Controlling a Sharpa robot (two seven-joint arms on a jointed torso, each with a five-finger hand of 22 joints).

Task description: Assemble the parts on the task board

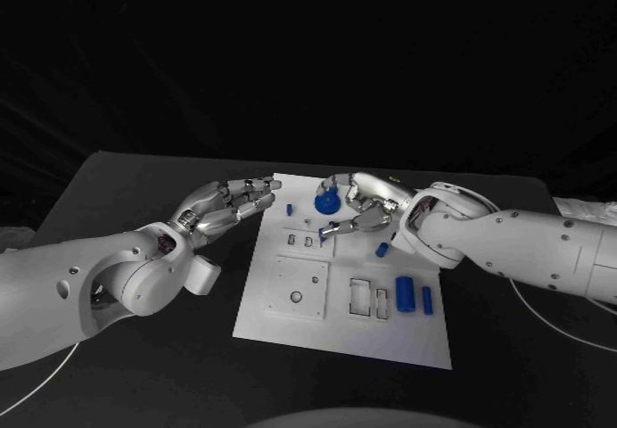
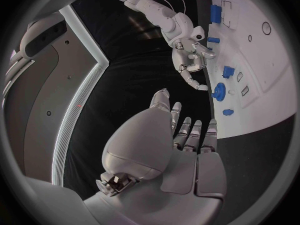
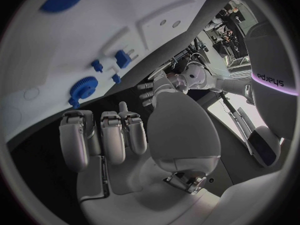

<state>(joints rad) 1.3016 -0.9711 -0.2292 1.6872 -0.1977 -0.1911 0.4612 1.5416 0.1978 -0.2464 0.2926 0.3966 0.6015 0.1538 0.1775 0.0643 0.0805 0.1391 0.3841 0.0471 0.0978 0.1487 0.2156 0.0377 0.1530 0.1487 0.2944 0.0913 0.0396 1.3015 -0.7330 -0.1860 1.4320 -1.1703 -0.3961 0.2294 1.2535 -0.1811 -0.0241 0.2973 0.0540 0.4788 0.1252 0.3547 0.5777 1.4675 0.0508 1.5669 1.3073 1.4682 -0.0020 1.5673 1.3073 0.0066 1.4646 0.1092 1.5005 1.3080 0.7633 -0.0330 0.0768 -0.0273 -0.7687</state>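
Two blue cylinders (image 1: 405,293) lie lengthwise on board (image 1: 386,343).

I see the task board (image 1: 337,332) in the middle of the table (image 1: 142,187). A gear (image 1: 326,203) sits near its far edge, two cylinders (image 1: 405,293) lie side by side toward its right (near the edge), and recessed slots (image 1: 361,296) lie just left of them.

The task board (image 1: 290,325) is white, its parts (image 1: 405,293) blue, on a black table (image 1: 142,357).
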